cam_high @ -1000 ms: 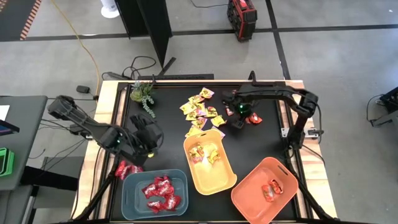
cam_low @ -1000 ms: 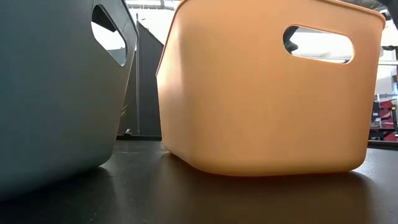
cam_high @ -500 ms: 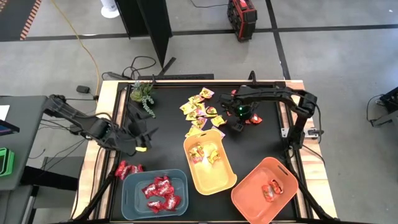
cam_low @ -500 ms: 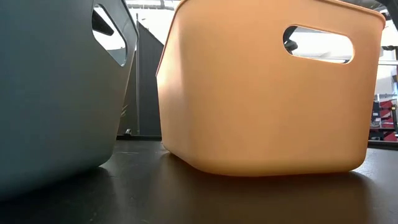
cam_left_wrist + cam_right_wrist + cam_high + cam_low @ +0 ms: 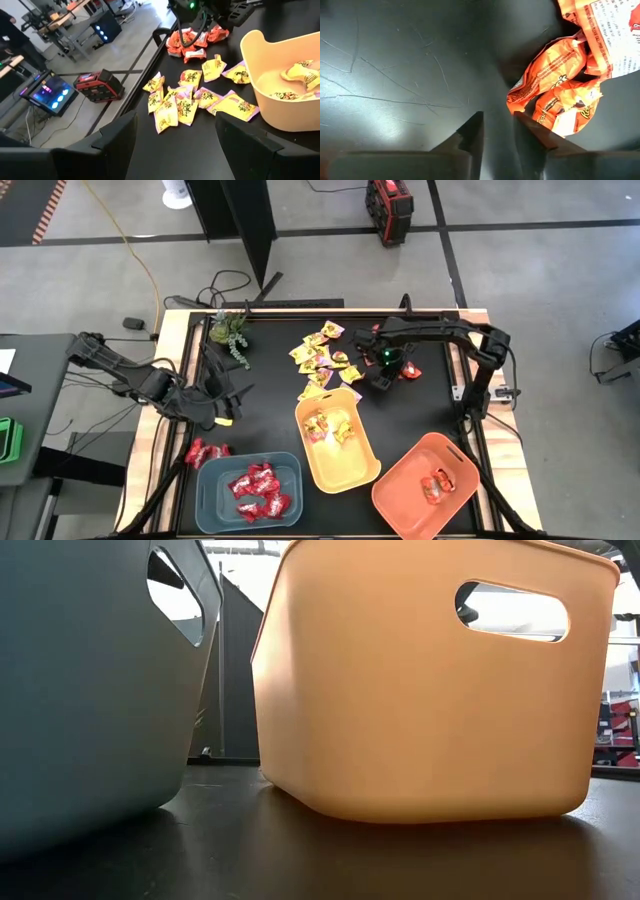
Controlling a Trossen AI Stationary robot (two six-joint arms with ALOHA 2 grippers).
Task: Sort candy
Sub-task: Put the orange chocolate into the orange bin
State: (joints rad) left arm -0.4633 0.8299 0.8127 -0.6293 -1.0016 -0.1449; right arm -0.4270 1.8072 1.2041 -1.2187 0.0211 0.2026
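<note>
- Since a second ago my left claw (image 5: pixel 222 402) has shifted only a little, high above the worktop, fingers apart, empty.
- Right claw (image 5: pixel 497 131) has nearly closed on bare worktop (image 5: pixel 395 75) just beside the orange candy (image 5: pixel 555 95); next I'd reopen and shift onto it.

Both arms are built of slim, dark, matt black links with rounded joint housings. The right arm's black two-fingered hand (image 5: pixel 384 370) carries a small green indicator light on its wrist housing; its fingers (image 5: pixel 470 132) are flat, dark, wedge-shaped blades. The left arm's black two-fingered hand (image 5: pixel 222 402) has broad, angular, matt black fingers (image 5: pixel 117 137).
</note>
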